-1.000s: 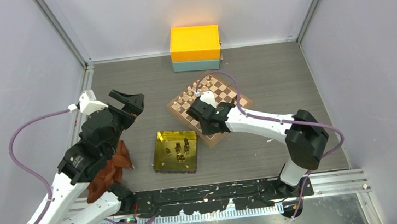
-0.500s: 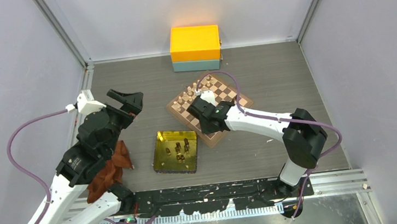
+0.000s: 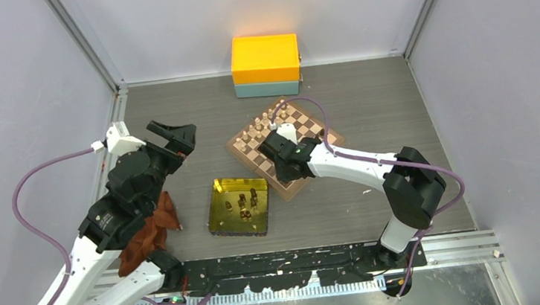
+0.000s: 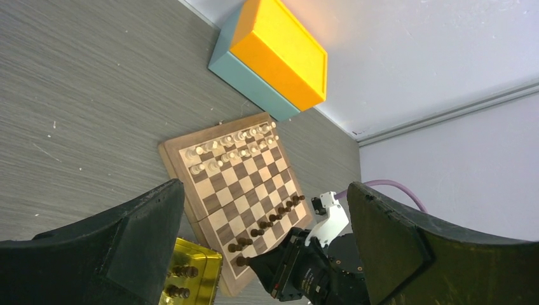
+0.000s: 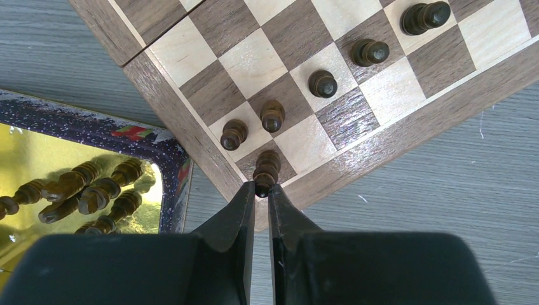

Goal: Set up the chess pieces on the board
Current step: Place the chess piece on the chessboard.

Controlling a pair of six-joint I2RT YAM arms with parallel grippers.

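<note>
The board [image 3: 241, 149] lies diagonally mid-table. Several dark chess pieces [image 5: 323, 83] stand in a row along its near-right edge [image 4: 274, 216]. My right gripper [image 5: 261, 188] is shut on the head of one dark piece [image 5: 267, 166], which stands on the corner square nearest the tray. In the top view this gripper [image 3: 282, 168] hangs over that corner and hides the piece. More dark pieces [image 5: 95, 194] lie in the gold tray [image 3: 219, 202]. My left gripper [image 3: 173, 136] is raised at the left, open and empty, its jaws wide apart [image 4: 264, 190].
Pale chessmen [image 3: 261, 127] fill the board's far-left rows [image 4: 232, 149]. An orange-and-teal box [image 3: 266, 65] stands at the back wall. A brown cloth [image 3: 151, 231] lies under my left arm. The tray's corner [image 5: 168, 159] sits close beside the board's edge.
My right wrist has shifted slightly to the right over the board's near corner, still shut on the piece. The left arm has barely moved.
</note>
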